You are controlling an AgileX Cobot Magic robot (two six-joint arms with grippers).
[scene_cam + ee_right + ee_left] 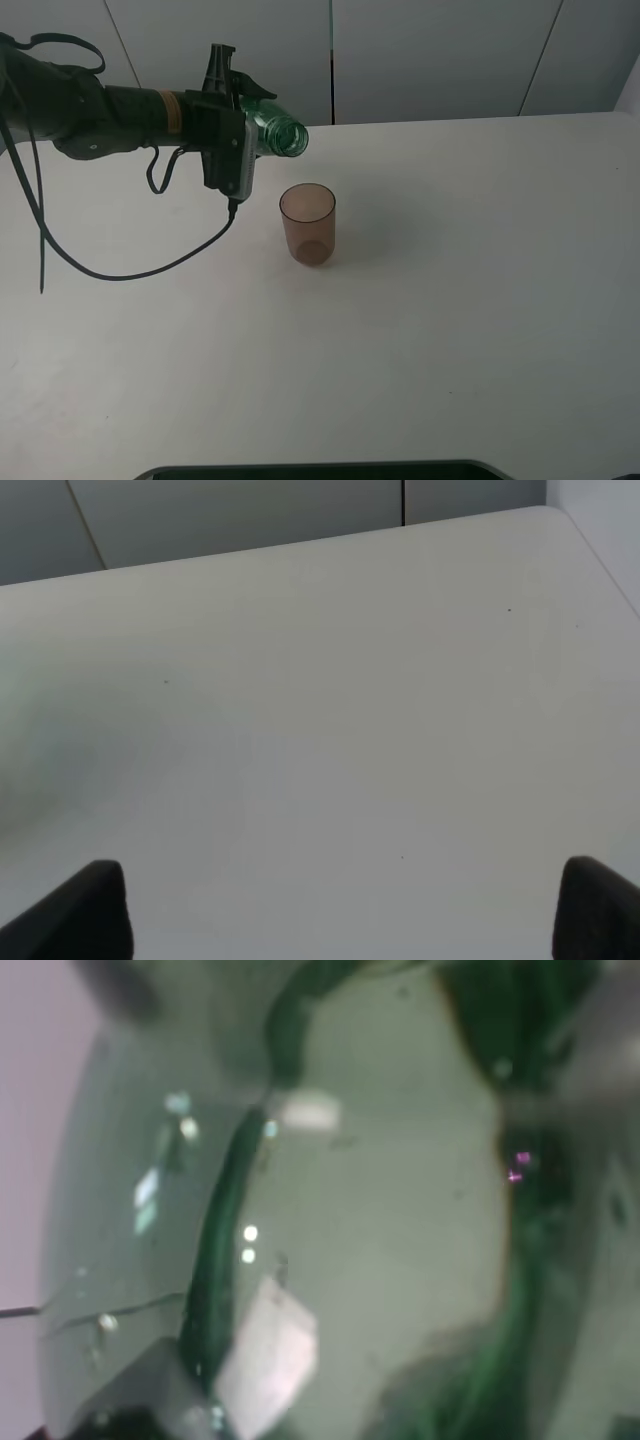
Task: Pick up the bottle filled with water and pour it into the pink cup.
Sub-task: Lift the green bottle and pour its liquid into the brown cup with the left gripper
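My left end effector (pixel 243 112) clamping bottle (pixel 280 133) body, bottle lying near level above worktop (pixel 450 300). Am aiming mouth over pink cup (pixel 307 222), tipping slowly against splashing. Right end effector (pixel 340 910) gaping, empty.

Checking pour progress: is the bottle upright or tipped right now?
Tipped. The bottle lies nearly horizontal in the left end effector, open mouth toward the pink cup. No water is visibly flowing.

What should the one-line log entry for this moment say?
phase: pour pose | left gripper: shut on bottle, tipped near level, mouth toward pink cup | stream: none visible | pink cup: upright | right gripper: open, empty
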